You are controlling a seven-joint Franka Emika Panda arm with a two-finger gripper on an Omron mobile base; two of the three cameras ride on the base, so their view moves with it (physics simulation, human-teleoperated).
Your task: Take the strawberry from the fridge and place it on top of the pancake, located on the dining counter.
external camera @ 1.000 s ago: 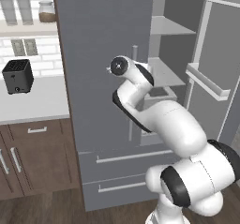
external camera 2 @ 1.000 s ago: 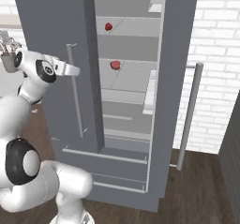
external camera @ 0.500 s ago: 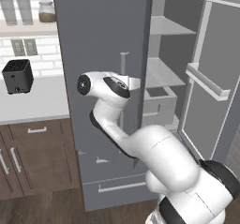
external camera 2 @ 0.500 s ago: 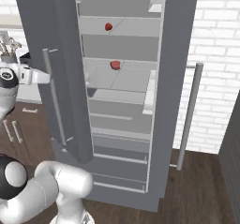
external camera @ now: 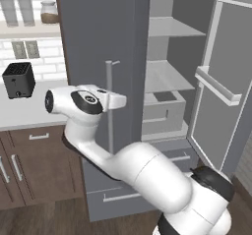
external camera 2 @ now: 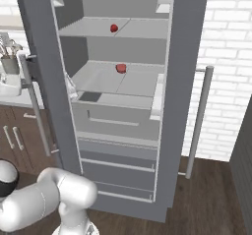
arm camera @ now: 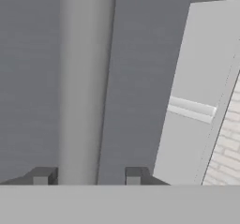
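The fridge (external camera 2: 187, 57) stands with both doors swung wide. On its upper shelf lies a tiny bright red fruit (external camera 2: 113, 28), and a wider, darker red one (external camera 2: 120, 68) sits on the middle shelf. The upper one looks like the strawberry, though both are too small to be sure. My gripper (external camera: 115, 101) is at the left door's silver bar handle (external camera: 109, 126). In the hand view the handle (arm camera: 84, 78) runs between my fingertips (arm camera: 43, 176) with a thin gap on each side, so the gripper (arm camera: 87, 176) is open around it. The pancake and the dining counter are out of view.
A black toaster (external camera: 18, 79) stands on the wall counter (external camera: 29, 116) left of the fridge, above brown cabinets (external camera: 34, 165). The right door (external camera: 221, 101) juts out toward me with its handle (external camera 2: 199, 121). A grey crisper bin (external camera: 165, 112) and two drawers (external camera 2: 118, 172) sit below the shelves.
The left door has swung further open as my arm drew it to the left. My fingers stand open around the handle.
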